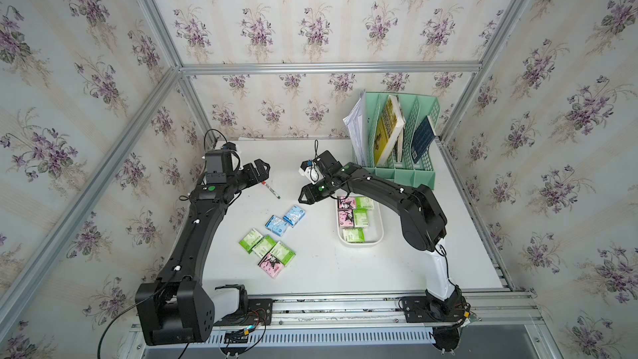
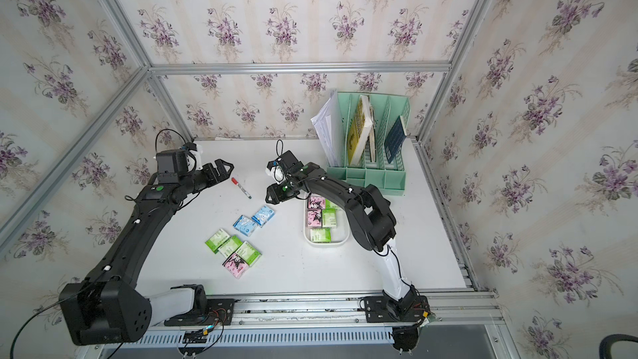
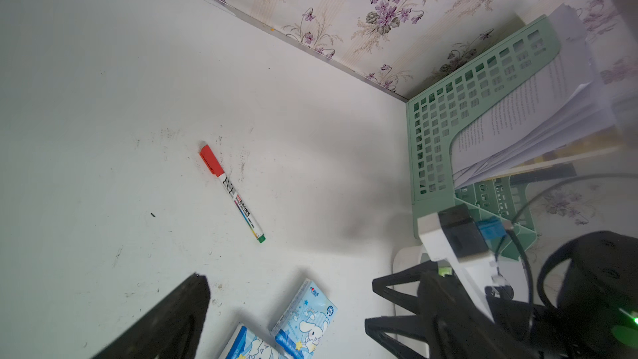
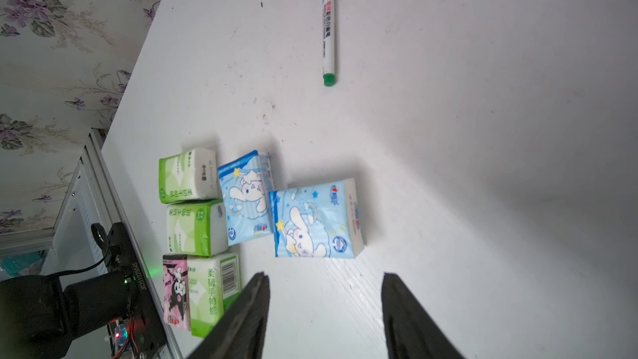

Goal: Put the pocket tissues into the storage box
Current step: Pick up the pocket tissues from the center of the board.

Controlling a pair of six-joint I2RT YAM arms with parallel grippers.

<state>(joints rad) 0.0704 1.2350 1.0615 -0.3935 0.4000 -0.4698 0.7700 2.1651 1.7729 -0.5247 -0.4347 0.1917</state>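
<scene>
Saw a white table (image 1: 345, 271) (image 2: 310, 271) in both top views, walled with flowered paper. Found a mint-green file organiser (image 1: 414, 178) at the far right corner, holding loose sheets and books on edge. Found the storage box (image 1: 359, 244), white and shallow, just in front of that organiser and right of the table's middle, with the far end hidden under the right arm. Counted five pocket tissues (image 1: 353, 235) lying flat inside it, two pink and three green, packed side by side.

Found the right gripper (image 4: 324, 276) hanging over bare table just left of the box's far end, with jaws parted to a middling gap and nothing between them. Found the left gripper (image 1: 265, 171) over the far left part of the table, with jaws apart and nothing held.

Counted six more packets loose on the table, left of the box and well apart from it. Made out two light blue packets (image 4: 316, 219) touching each other. Nearer the front edge, made out a tight cluster of three green packets (image 4: 195, 227) and one pink packet (image 4: 176, 291). Noted a red-capped marker (image 3: 231, 195) lying flat near the left gripper, beyond the blue pair, touching nothing.
</scene>
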